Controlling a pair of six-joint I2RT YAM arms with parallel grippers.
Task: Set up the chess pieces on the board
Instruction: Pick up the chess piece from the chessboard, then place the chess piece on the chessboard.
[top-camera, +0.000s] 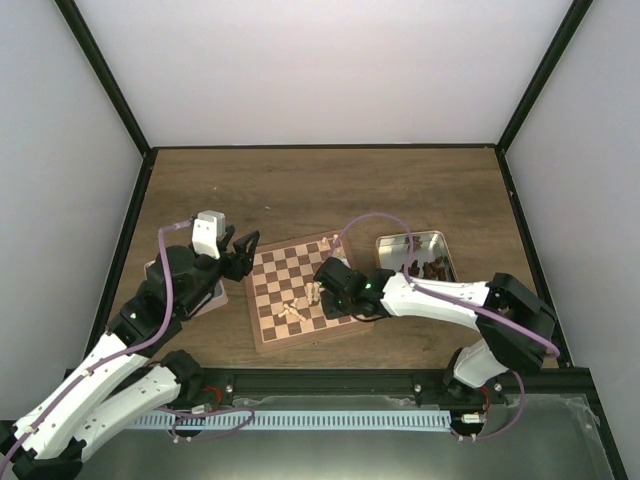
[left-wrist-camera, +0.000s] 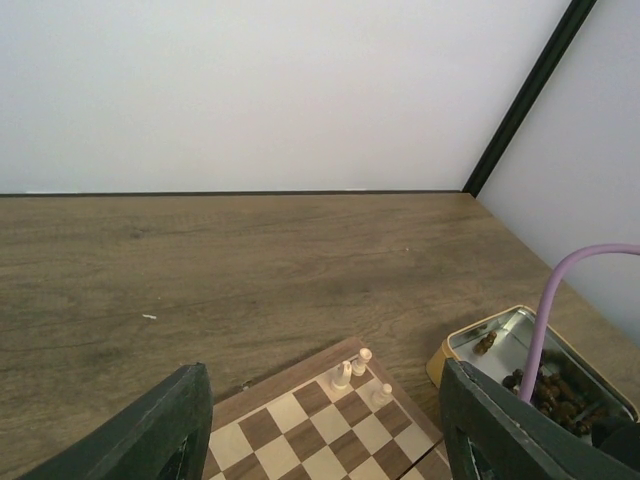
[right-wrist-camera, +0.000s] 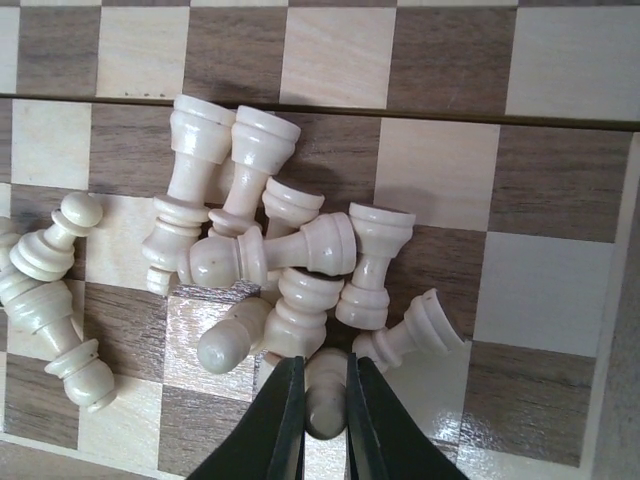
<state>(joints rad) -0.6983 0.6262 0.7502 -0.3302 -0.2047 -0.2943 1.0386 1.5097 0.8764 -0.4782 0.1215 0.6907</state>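
The right fingers (right-wrist-camera: 285, 425) are closed on one pale chess piece (right-wrist-camera: 325, 400). Just beyond their tips, a heap of cream pieces (right-wrist-camera: 280, 250) lies toppled on the board (right-wrist-camera: 560, 290). The left fingers (left-wrist-camera: 185, 430) hang open and empty. Ahead of them three pieces (left-wrist-camera: 350, 370) stand, and dark ones (left-wrist-camera: 555, 390) wait in the tin (left-wrist-camera: 445, 360). Most of the setup is left.

We see a board (top-camera: 275, 275) checked tan and dark brown with a plain brown rim, pale cream pieces (right-wrist-camera: 290, 250) on it, a silver tin (top-camera: 441, 240) at the right holding dark brown chessmen (top-camera: 431, 268), and purple cables (left-wrist-camera: 543, 320) on white-and-black arms (top-camera: 440, 297).
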